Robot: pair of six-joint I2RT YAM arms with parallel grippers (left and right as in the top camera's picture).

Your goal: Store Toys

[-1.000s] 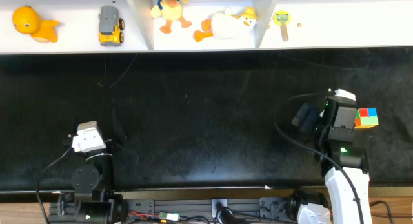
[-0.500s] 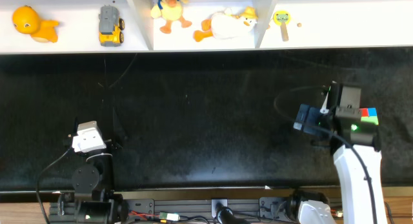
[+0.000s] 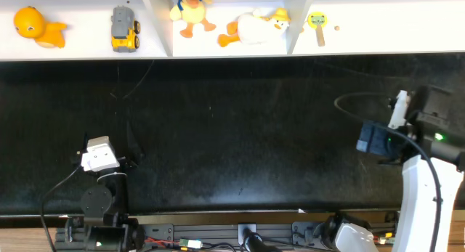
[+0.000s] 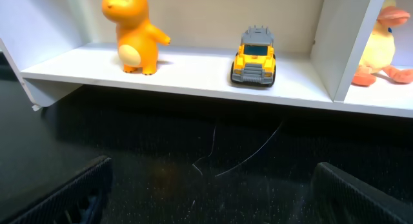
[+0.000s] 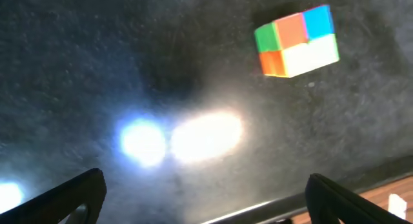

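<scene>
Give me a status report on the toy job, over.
Left claw open, empty, facing the shelf. Right claw open above the mat. Colour cube loose on mat, ungrasped. Path to it clear.

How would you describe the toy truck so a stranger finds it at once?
Look at the white shelf behind the black table. In its leftmost compartment, beside the orange figure, stands the truck: yellow and grey, the only toy with wheels.

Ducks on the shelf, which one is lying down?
The white duck is the one: it lies flopped on its side, while the yellow duck next to it sits upright.
</scene>
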